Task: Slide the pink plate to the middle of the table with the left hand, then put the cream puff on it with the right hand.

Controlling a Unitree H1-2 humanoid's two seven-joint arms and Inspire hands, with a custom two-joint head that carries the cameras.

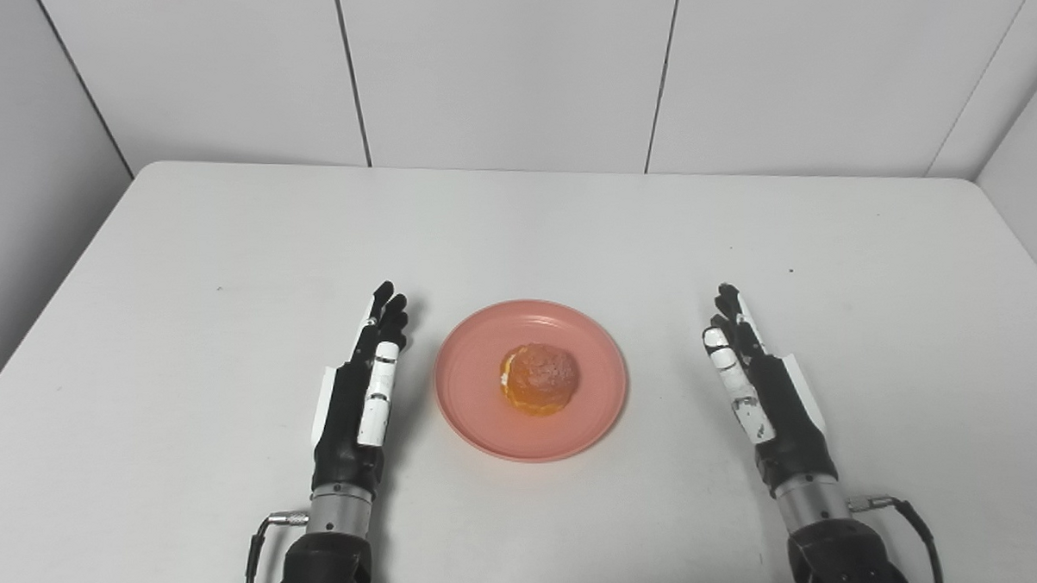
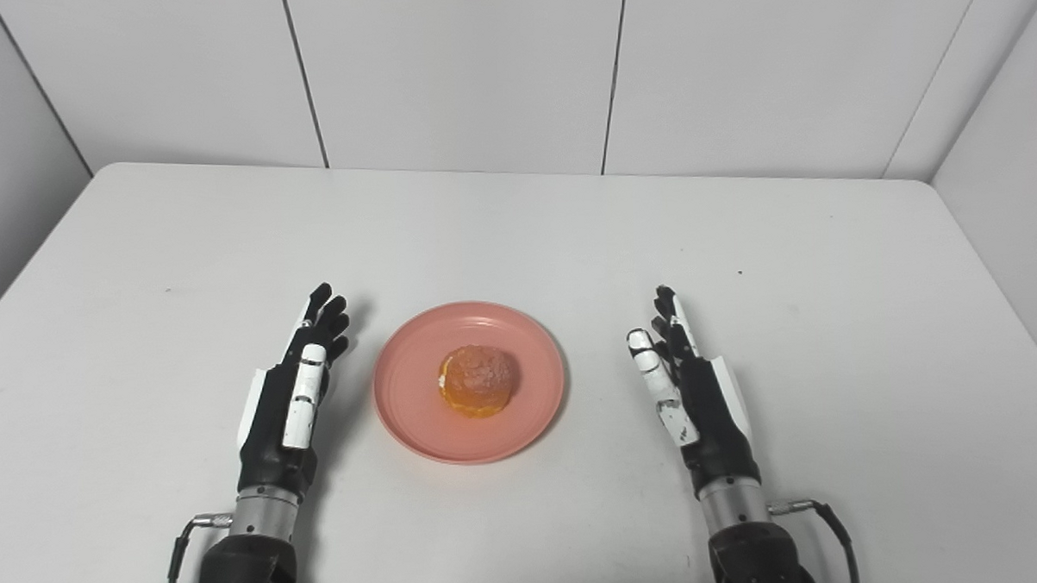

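The round, glossy pink plate (image 1: 489,431) sits near the middle of the matte white table (image 1: 224,250), with the bumpy golden cream puff (image 1: 539,378) (cream showing at its left edge) at its centre. The left hand (image 1: 362,392) and right hand (image 1: 759,387) flank the plate, fingers extended, holding nothing.

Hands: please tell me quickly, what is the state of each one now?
Left hand: open, holding nothing, left of the pink plate.
Right hand: open, holding nothing; the cream puff lies on the plate.
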